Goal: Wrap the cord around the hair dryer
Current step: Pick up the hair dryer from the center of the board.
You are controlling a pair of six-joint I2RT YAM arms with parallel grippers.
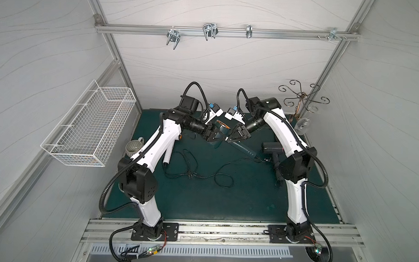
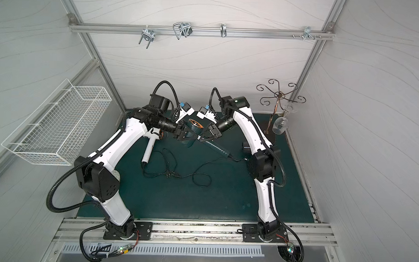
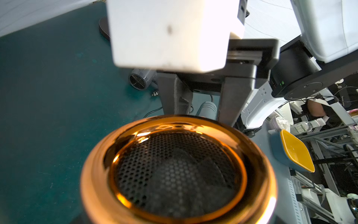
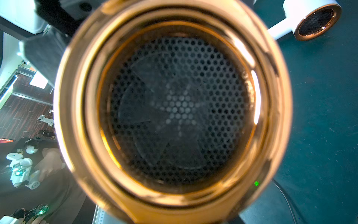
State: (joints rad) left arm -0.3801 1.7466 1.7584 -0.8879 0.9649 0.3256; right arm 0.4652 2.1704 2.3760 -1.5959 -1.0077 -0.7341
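Note:
A teal hair dryer (image 1: 221, 130) with a gold rear ring (image 3: 178, 174) hangs above the green mat (image 1: 201, 203), between my two grippers in both top views. My left gripper (image 1: 215, 139) is shut on its barrel from the left. From the right, my right gripper (image 1: 231, 140) is shut on it where the handle (image 1: 243, 150) meets the head. The handle slants down to the right. Its black cord (image 1: 241, 159) trails from the handle's end and lies loose in loops on the mat. The ring's mesh fills the right wrist view (image 4: 174, 108) and hides the jaws there.
A white hair dryer (image 1: 167, 155) lies under my left arm, its own cord tangled near the loops. A grey hair dryer (image 1: 271, 148) lies by my right arm. A mug (image 1: 134, 148), a wire basket (image 1: 88, 129) and a glass stand (image 1: 300, 98) line the edges.

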